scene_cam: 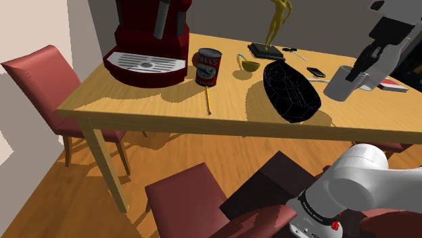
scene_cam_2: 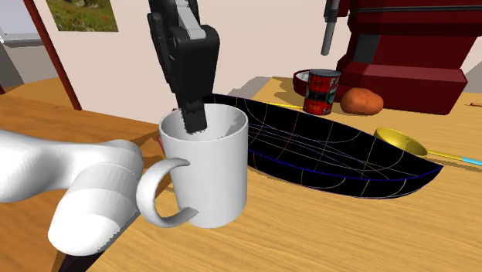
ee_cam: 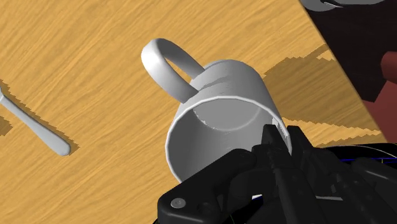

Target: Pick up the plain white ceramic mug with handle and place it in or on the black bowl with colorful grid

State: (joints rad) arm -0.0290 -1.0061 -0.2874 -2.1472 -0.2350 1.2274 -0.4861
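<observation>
Wooden worktop [scene_cam: 169, 108], cluttered. White mug [scene_cam_2: 208, 174] sits just beside black bowl [scene_cam_2: 340, 158], jaws clamped on its rim wall. Stiff, smooth, probably slippery, breakable; rim grip away from handle [scene_cam_2: 158, 193] looks sound.

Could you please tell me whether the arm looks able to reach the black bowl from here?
Probably yes: the arm, jaws clasping the mug, hangs beside the bowl with nothing between.
</observation>
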